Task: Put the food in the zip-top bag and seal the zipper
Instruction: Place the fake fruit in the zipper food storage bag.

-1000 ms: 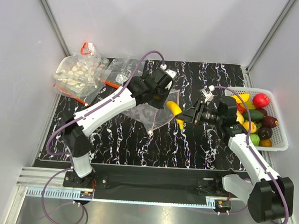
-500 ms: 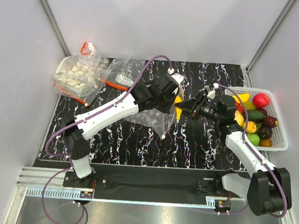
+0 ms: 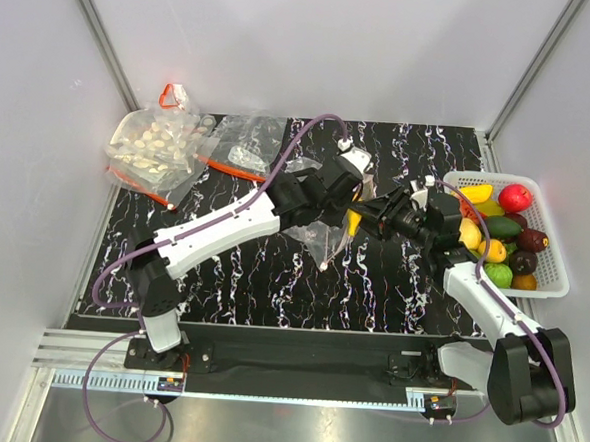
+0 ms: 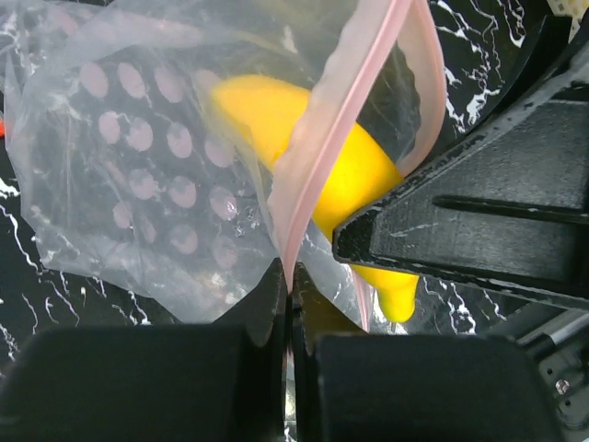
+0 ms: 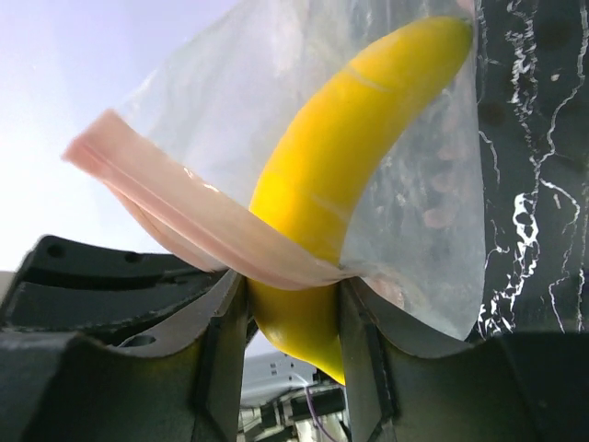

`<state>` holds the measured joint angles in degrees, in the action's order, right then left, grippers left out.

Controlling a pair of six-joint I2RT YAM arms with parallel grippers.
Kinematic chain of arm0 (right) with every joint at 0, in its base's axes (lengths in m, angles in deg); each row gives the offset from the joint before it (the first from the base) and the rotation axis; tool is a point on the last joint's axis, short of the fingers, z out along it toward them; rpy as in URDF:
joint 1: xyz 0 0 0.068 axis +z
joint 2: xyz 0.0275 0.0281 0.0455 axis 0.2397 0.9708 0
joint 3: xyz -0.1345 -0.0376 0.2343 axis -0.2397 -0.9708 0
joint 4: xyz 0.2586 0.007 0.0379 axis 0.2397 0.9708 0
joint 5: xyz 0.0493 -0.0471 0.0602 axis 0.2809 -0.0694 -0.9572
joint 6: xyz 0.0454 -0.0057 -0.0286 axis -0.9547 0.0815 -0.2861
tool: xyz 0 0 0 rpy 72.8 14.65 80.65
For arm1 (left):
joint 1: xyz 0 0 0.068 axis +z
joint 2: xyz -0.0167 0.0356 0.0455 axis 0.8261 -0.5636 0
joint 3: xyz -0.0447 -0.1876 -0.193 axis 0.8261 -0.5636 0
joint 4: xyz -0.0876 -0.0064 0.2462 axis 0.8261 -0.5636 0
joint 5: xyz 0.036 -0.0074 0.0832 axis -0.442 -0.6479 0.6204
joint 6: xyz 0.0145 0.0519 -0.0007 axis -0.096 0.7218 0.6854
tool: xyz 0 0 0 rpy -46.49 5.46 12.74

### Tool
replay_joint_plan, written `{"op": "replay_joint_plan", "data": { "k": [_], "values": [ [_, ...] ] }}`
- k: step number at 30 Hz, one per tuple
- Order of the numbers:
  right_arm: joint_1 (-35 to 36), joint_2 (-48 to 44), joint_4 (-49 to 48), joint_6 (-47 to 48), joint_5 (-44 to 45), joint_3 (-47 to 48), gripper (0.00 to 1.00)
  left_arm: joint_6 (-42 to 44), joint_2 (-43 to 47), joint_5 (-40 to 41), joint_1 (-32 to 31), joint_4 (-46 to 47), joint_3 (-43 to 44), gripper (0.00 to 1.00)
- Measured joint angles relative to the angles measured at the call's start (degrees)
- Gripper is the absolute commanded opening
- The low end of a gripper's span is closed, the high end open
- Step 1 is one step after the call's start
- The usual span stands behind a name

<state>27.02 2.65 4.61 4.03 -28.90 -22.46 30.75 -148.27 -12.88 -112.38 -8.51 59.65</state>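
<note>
My left gripper is shut on the pinkish-red zipper strip at the mouth of the dotted zip-top bag, holding the bag lifted off the table. A yellow toy banana is clamped between the fingers of my right gripper. The banana's upper part lies inside the bag's mouth, with its lower tip still outside. More food fills the white basket at the right.
A second clear bag with pale pieces and other clear bags lie at the back left of the black marbled table. A red clip sits behind them.
My left gripper has carried the bag rightward toward the right gripper. The right gripper has brought the banana toward the back of the table, so it now sits partly inside the bag's mouth.
</note>
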Motion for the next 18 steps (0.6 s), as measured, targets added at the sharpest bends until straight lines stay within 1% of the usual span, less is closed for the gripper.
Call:
{"op": "replay_joint_plan", "data": {
  "k": [6, 12, 13, 14, 15, 16, 18],
  "values": [
    [0.4, -2.4, 3.3, -0.9, 5.5, -0.1, 0.29, -0.2, -0.3, 1.4, -0.2, 3.3, -3.0, 0.0],
    [0.8, -1.4, 0.9, -3.1, 8.2, -1.6, 0.28, -0.9, -0.3, 0.2, -0.4, 5.7, -3.2, 0.0],
    [1.0, -0.8, 0.6, -3.4, 8.6, -1.6, 0.29, -1.1, -0.3, -0.3, -0.6, 5.9, -3.2, 0.0],
    [1.4, -0.2, 0.2, -3.7, 9.0, -1.6, 0.34, -1.2, -0.3, -0.9, -0.7, 6.1, -3.2, 0.0],
    [1.7, 0.3, -0.3, -4.0, 9.4, -1.7, 0.42, -1.3, -0.3, -1.5, -0.8, 6.3, -3.2, 0.0],
    [1.9, 0.8, -0.9, -4.2, 9.6, -1.7, 0.65, -1.3, -0.3, -2.0, -1.0, 6.4, -3.2, 0.0],
    [2.3, 1.4, -1.6, -4.3, 9.9, -1.7, 0.71, -1.4, -0.5, -2.8, -1.2, 6.4, -3.2, 0.0]
  ]
}}
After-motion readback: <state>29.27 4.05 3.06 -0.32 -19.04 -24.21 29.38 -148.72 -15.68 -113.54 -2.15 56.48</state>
